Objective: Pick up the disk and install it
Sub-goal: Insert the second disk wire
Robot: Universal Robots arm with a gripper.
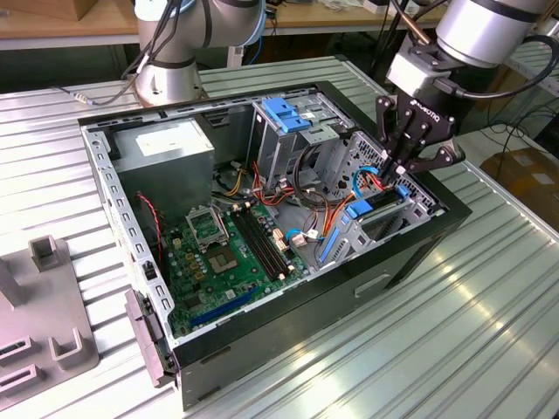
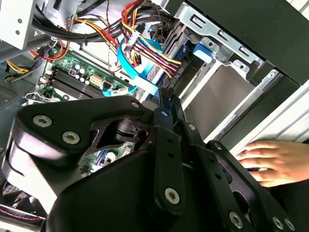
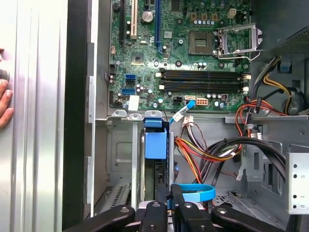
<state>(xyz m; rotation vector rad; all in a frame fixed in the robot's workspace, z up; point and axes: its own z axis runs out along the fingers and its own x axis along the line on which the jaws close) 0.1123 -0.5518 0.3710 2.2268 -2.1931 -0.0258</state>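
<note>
The disk (image 3: 155, 145) sits edge-on in its bay, so the metal body is mostly hidden between the bay walls; only the blue tab shows clearly; its lower end is covered by the gripper (image 3: 170, 209), whose body is cut off by the frame edge in the first wrist view; contact between fingertips and disk cannot be determined. A hand (image 2: 270, 162) is cut off at the frame edge in both wrist views. The arm (image 1: 489, 30) runs out of the exterior view.
</note>
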